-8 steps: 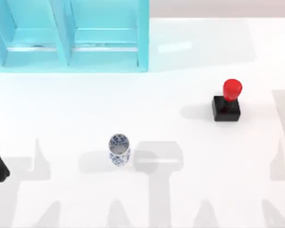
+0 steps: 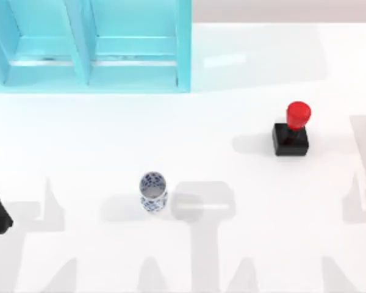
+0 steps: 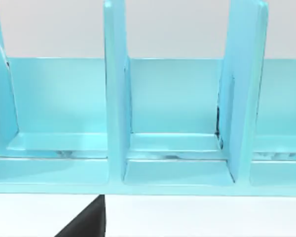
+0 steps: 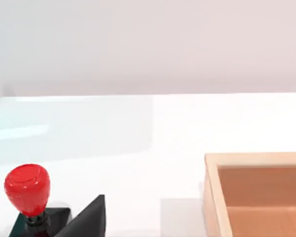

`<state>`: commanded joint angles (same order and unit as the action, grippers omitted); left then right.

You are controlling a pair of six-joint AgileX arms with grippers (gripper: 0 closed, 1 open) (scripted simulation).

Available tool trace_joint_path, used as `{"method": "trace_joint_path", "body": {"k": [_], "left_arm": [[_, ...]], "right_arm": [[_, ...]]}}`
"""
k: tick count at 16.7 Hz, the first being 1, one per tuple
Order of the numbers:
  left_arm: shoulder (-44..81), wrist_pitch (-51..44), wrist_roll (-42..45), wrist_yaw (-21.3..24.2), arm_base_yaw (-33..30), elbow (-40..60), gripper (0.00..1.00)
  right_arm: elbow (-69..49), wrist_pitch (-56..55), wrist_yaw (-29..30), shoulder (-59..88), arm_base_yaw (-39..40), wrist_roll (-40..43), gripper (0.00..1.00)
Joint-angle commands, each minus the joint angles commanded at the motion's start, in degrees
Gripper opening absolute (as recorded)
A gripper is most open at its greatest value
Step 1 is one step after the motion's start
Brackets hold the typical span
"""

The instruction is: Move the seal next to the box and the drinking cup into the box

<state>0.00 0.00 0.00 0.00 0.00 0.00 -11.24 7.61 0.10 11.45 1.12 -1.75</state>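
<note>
Seal [image 2: 292,131] at the table's right and drinking cup [image 2: 152,191] near centre stand exactly as half a second ago, only the right-edge shadows having shifted, so nothing is grasped yet; whether either gripper is spread, I cannot tell.

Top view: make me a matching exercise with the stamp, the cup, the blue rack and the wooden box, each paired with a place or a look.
Things:
1. stamp
2. cup
3. blue rack
4. wooden box

Descriptions:
A. open top, blue pattern, near the table's middle front
B. upright dividers, at the table's far left
C. red knob on a black block, at the right
D. tan walls, seen in the right wrist view

Pairs: 1-C, 2-A, 3-B, 4-D
</note>
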Motion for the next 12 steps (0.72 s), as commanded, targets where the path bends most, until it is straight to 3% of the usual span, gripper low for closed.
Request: {"method": "trace_joint_path", "body": {"k": [5, 12], "left_arm": [[0.0, 0.0, 0.0, 0.0, 0.0, 0.0, 1.0], [0.0, 0.0, 0.0, 0.0, 0.0, 0.0, 1.0]], "right_arm": [[-20.7, 14.1, 0.1, 21.8, 2.3, -3.1, 1.0], [-59.0, 39.7, 0.2, 61.9, 7.3, -9.0, 1.0]]}}
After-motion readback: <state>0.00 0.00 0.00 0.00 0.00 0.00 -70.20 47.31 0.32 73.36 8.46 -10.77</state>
